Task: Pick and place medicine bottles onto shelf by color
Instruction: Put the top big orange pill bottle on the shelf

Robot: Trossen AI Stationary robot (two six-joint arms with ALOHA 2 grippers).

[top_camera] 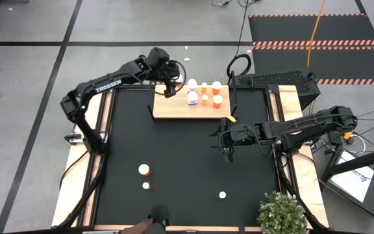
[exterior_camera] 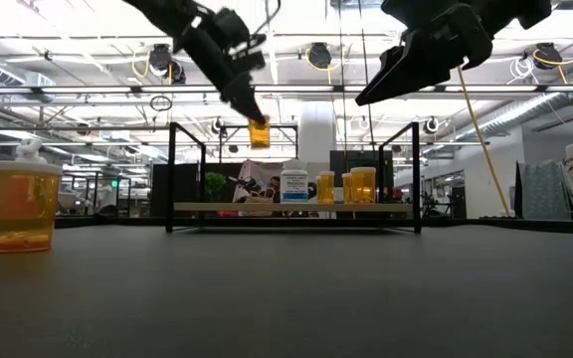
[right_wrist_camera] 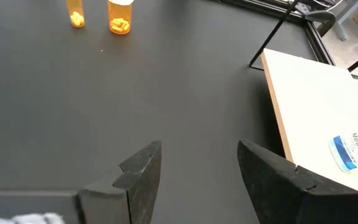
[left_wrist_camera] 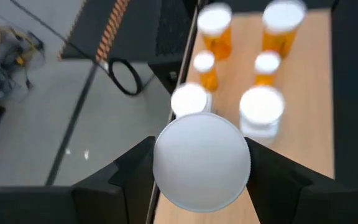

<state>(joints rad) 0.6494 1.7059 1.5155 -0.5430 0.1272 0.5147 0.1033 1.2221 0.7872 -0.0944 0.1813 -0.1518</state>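
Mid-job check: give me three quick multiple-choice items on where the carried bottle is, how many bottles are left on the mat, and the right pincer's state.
1. Where is the left pincer with its bottle?
A. over the shelf's end
B. down on the mat
C. beside the plant

2. How many bottles stand on the mat?
A. none
B. three
C. seven

3. What is the right pincer doing?
A. gripping a white bottle
B. open and empty
C. resting on the shelf

Answers: 1 A, the low view shows the orange bottle held above the shelf; 2 B, the high view shows three near the front; 3 B, its wrist view shows only mat between the fingers.
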